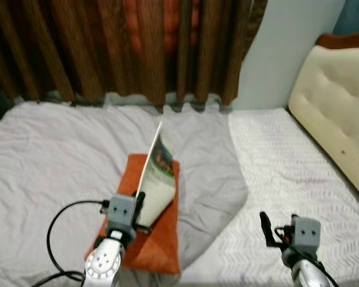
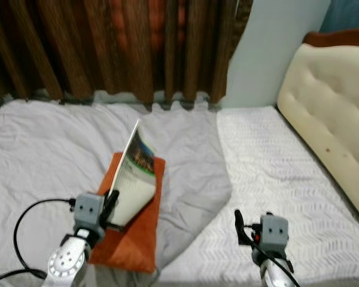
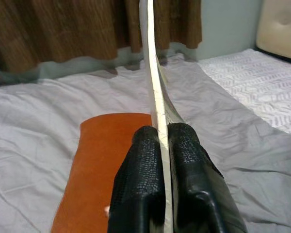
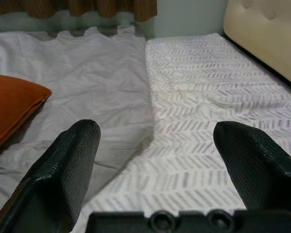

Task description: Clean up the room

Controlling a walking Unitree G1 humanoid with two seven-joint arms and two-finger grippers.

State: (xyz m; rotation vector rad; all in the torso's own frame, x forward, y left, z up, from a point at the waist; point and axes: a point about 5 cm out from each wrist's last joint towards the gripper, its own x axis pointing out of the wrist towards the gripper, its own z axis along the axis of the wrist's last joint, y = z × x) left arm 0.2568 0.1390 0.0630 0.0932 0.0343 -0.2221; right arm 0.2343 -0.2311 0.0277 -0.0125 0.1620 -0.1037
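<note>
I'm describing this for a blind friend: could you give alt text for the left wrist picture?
Two black fingers of the left gripper pinch a thin book seen edge-on, held upright above an orange pillow on a grey sheet. Brown curtains hang behind.

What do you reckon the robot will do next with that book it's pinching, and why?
Probably lift it clear and carry it off the bed. The left gripper is shut on the book, which stands tilted on edge over the orange pillow, so the grasp looks done. The right gripper hangs open above the patterned bedsheet.
</note>
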